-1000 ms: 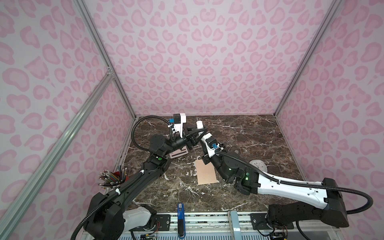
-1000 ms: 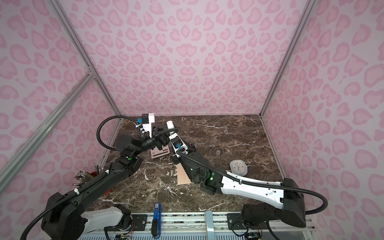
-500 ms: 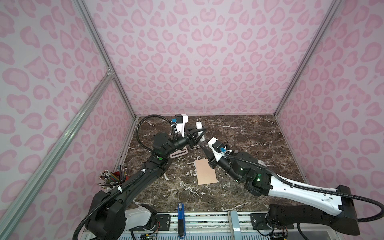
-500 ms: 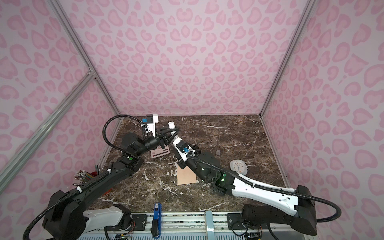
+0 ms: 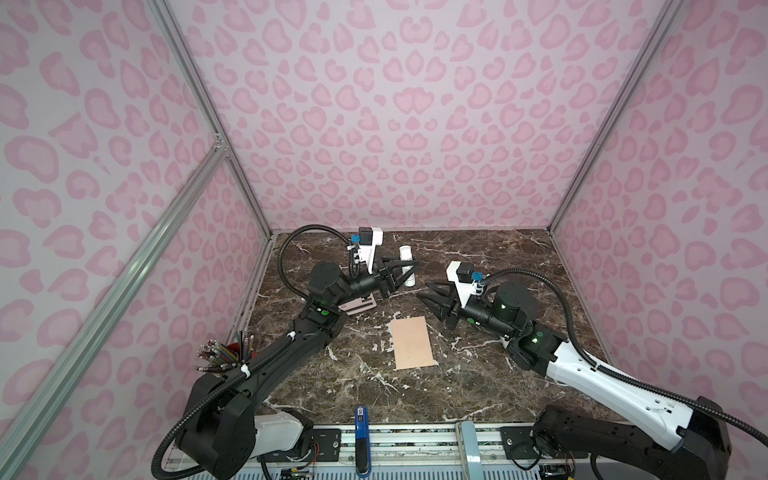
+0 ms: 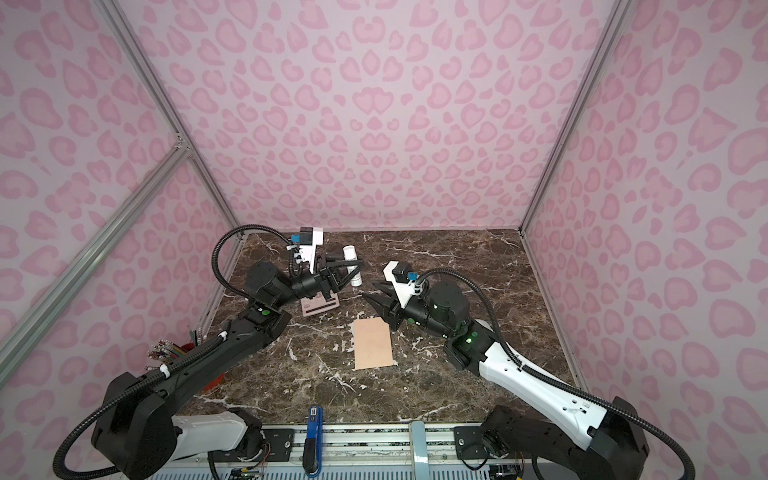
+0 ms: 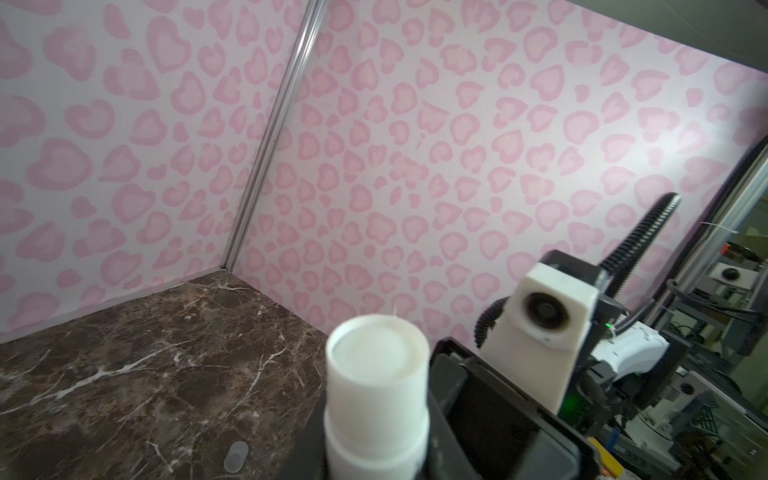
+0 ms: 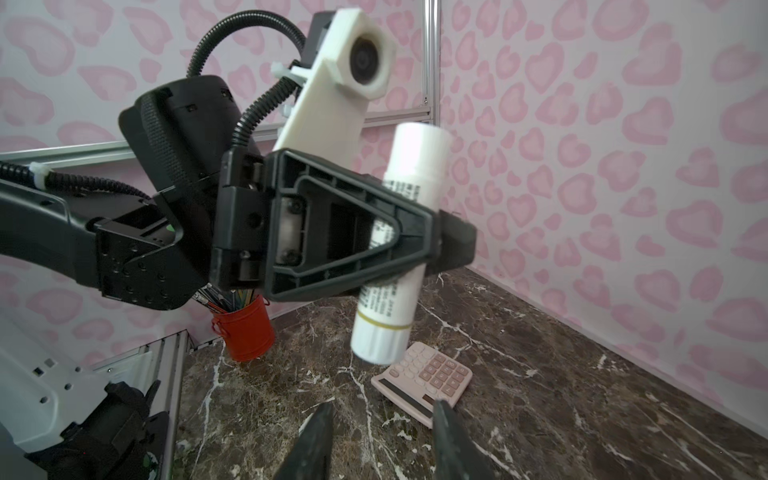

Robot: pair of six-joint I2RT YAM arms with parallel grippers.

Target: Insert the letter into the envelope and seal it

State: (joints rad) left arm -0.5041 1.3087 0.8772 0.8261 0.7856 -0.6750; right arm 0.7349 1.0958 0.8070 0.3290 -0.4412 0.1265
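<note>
Left pincer (image 5: 409, 269) is closed tight around a white plastic glue stick tube (image 8: 384, 320), held up near the pink plastic calculator (image 8: 428, 374), and the right pincer (image 5: 424, 291) has its fingers apart and holds nothing. The flat peach paper envelope (image 5: 411, 343) lies on the marble table (image 5: 498, 257) between the arms; the white paper letter cannot be seen. If the hold is weak the tube could drop, and the close pincers could bump.

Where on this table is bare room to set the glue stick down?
Bare table: the far right corner behind the right arm, and the near strip between the envelope and the front rail. Crowded: far left, around the calculator and left arm.
</note>
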